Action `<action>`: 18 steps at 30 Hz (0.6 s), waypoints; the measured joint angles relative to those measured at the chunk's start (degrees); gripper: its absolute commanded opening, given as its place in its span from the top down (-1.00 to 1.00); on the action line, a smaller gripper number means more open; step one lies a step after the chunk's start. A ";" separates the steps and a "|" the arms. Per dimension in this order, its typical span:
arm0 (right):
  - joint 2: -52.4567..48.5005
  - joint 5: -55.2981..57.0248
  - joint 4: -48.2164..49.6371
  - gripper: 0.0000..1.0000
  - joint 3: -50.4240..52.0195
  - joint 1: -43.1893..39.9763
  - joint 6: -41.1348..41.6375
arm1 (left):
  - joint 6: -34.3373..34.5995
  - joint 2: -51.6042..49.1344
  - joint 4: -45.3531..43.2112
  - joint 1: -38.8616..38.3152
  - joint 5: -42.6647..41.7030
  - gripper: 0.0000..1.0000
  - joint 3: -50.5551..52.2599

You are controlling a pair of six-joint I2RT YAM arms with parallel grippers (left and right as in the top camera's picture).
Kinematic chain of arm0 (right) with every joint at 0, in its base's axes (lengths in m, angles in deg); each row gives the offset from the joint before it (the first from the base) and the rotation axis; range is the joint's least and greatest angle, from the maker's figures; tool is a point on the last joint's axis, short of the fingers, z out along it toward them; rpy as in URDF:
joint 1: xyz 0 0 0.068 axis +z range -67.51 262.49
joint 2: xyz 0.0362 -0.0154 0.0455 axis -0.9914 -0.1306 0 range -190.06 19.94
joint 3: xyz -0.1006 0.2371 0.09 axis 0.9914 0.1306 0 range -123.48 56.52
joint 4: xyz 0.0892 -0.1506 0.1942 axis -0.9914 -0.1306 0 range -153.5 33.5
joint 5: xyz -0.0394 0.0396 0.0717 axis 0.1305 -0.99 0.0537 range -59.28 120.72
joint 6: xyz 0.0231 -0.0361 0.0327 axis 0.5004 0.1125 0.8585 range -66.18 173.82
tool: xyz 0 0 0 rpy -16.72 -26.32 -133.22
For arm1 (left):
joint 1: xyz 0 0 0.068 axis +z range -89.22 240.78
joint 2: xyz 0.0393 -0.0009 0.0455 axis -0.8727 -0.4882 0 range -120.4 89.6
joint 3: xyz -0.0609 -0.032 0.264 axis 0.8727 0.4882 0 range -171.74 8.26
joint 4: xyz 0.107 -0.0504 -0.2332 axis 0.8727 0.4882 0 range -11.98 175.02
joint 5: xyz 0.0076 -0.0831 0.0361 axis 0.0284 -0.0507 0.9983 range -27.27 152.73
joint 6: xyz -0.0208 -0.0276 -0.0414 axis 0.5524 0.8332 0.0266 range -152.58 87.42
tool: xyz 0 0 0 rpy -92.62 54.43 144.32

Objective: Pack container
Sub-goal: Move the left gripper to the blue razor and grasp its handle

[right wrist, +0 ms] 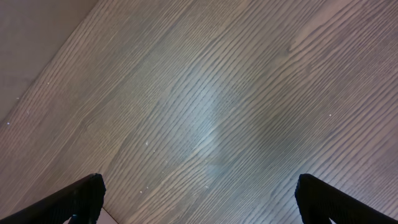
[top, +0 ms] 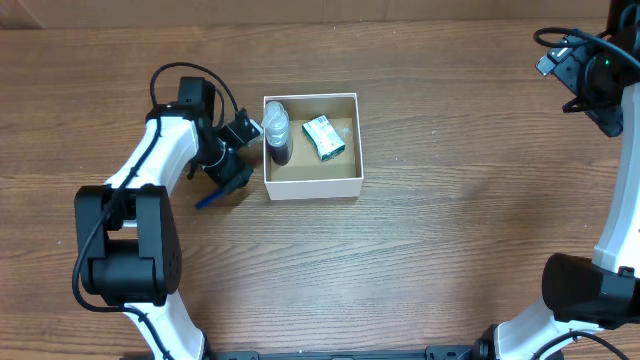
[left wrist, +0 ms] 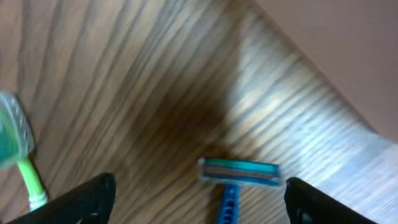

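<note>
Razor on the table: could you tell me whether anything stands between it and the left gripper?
Nothing visible does. The razor lies on the table below the open left gripper, in line between its fingers; a green toothbrush lies apart, off to one side.

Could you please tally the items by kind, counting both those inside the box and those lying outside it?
Bottle, in the container: 1
Green and white carton, in the container: 1
Blue razor, outside the container: 1
Green toothbrush (blurred, so likely), outside the container: 1
Total: 4
</note>
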 measured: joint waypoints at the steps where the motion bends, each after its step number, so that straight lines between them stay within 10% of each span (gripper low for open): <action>1: 0.00 0.00 0.02 -1.00 0.00 0.00 0.00 | 1.62 -0.11 -1.03 0.28 0.72 -0.77 0.66; 18: 0.00 0.00 0.00 -1.00 0.00 0.00 0.00 | 6.88 -0.39 1.16 2.29 -0.39 -0.72 1.31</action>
